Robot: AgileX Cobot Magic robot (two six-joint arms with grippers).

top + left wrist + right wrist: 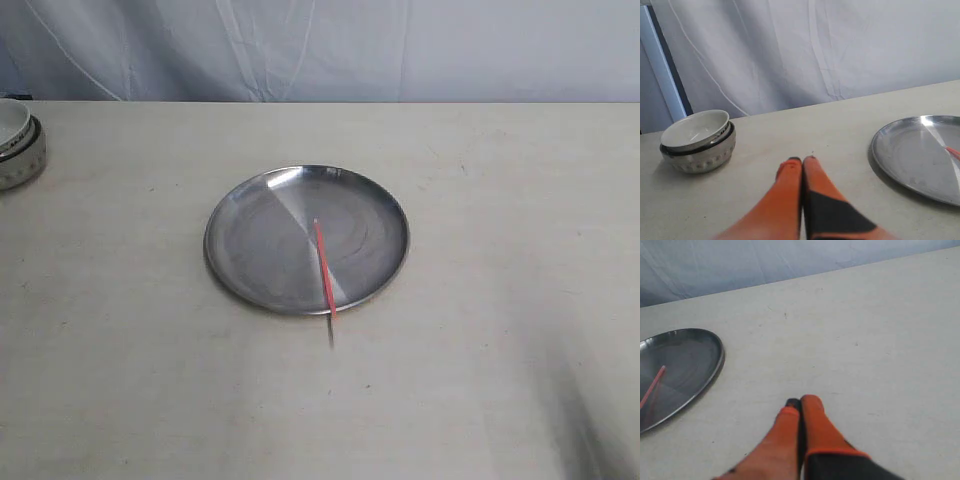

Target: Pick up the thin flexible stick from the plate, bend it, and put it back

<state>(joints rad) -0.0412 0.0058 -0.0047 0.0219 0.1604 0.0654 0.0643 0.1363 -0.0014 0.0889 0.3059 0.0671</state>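
Note:
A thin red-orange stick [324, 265] lies straight on the round silver plate [250, 250] in the middle of the table, one end near the plate's centre, the other over its near rim. Neither gripper shows in the exterior view. In the left wrist view my left gripper [802, 160] is shut and empty over bare table, with the plate [905, 155] off to one side and a tip of the stick [953, 151] at the frame edge. My right gripper [800, 401] is also shut with nothing in it, apart from the plate [695, 355] and the stick [652, 387].
Stacked small white and silver bowls [18, 142] stand at the far left of the table, also seen as the bowls [697, 140] in the left wrist view. A pale cloth backdrop [320, 45] hangs behind the table's far edge.

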